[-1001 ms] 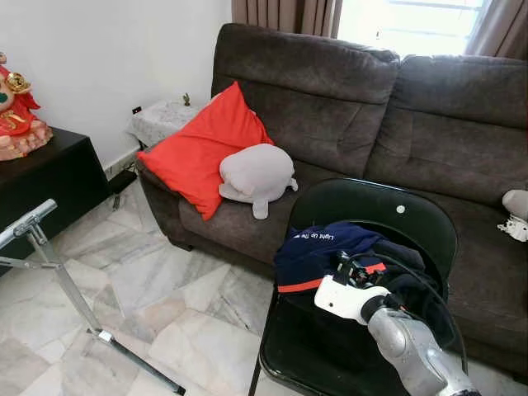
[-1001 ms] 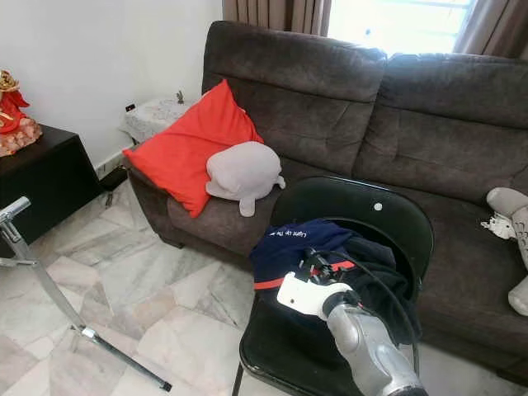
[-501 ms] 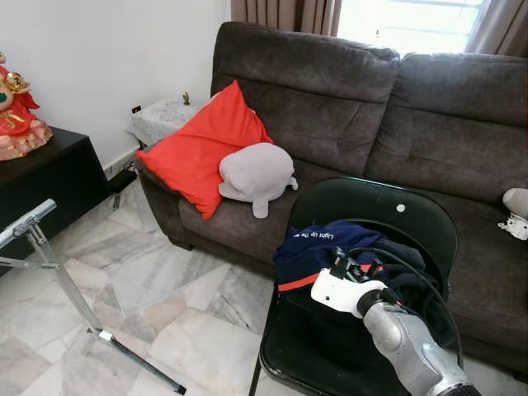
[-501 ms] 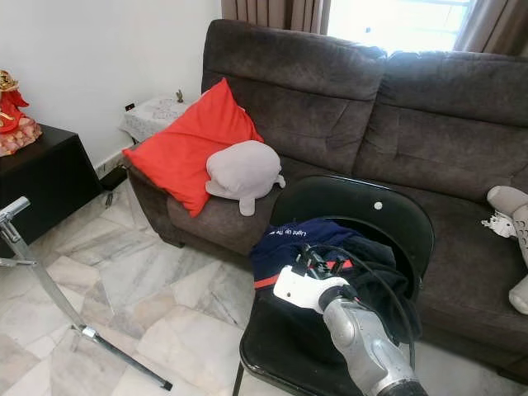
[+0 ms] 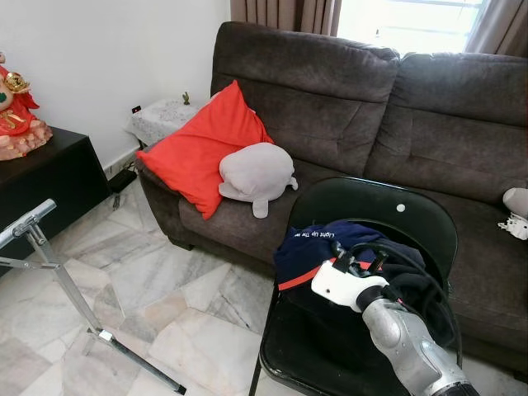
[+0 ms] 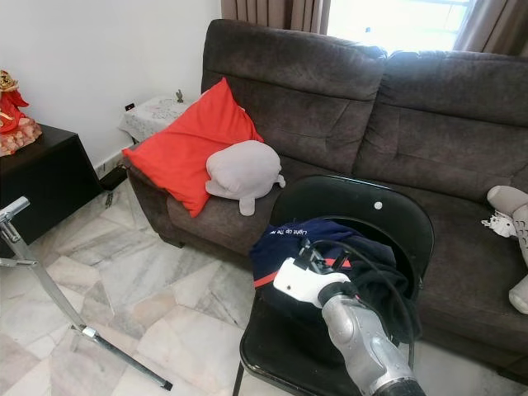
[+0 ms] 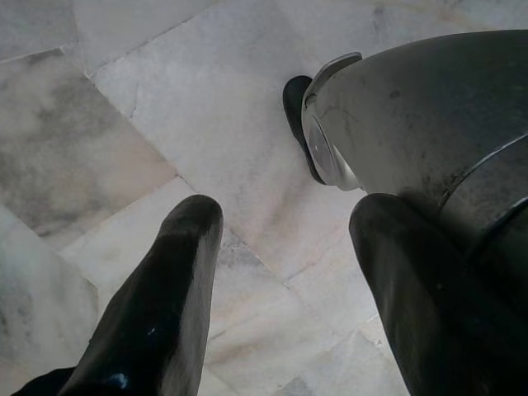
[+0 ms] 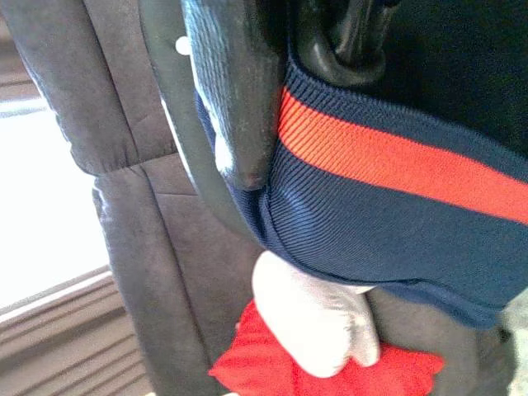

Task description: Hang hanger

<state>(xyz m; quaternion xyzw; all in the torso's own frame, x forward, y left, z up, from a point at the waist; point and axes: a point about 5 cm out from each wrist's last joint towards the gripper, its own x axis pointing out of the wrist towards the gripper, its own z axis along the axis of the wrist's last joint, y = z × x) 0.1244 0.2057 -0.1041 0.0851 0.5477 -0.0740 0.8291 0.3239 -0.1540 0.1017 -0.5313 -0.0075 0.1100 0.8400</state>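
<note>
I see a navy knit garment with an orange-red ribbed stripe heaped on the glossy black chair, before the brown plush sofa. My right claw presses into that heap; a black hanger sits beside its finger, grip impossible to tell. Right arm reaches forward, bent. Left claw hangs spread apart over marble floor.
</note>
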